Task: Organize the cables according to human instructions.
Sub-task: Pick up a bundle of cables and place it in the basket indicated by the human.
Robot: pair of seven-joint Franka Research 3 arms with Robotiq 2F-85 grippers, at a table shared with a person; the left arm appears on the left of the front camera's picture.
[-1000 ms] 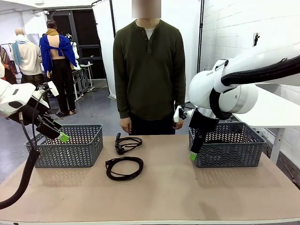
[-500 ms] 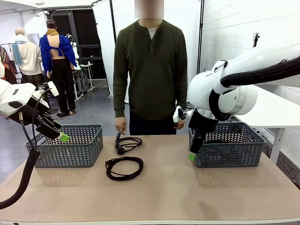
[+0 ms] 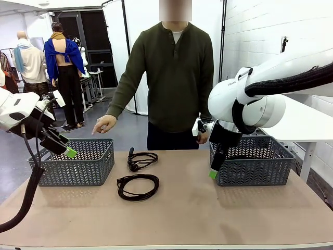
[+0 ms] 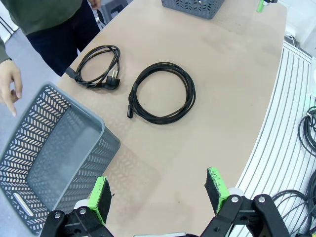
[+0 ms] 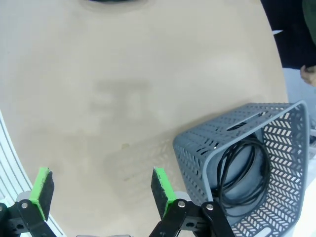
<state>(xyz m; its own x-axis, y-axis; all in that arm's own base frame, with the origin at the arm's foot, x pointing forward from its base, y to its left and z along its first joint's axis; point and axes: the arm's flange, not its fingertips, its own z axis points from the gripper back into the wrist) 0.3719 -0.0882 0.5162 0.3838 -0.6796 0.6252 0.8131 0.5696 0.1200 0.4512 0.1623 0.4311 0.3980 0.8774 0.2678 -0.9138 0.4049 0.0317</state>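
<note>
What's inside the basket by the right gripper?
Coiled black cable lies inside the basket. Whether it is one coil or two is unclear; the near wall covers part.

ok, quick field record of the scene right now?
left gripper: open, holding nothing, near left basket
right gripper: open, holding nothing, beside right basket
loose cables: far cable and near cable, coiled, apart, between the baskets
left basket: no cable seen inside
right basket: one coiled cable inside
person's hand: held out above left basket, finger pointing down
</note>
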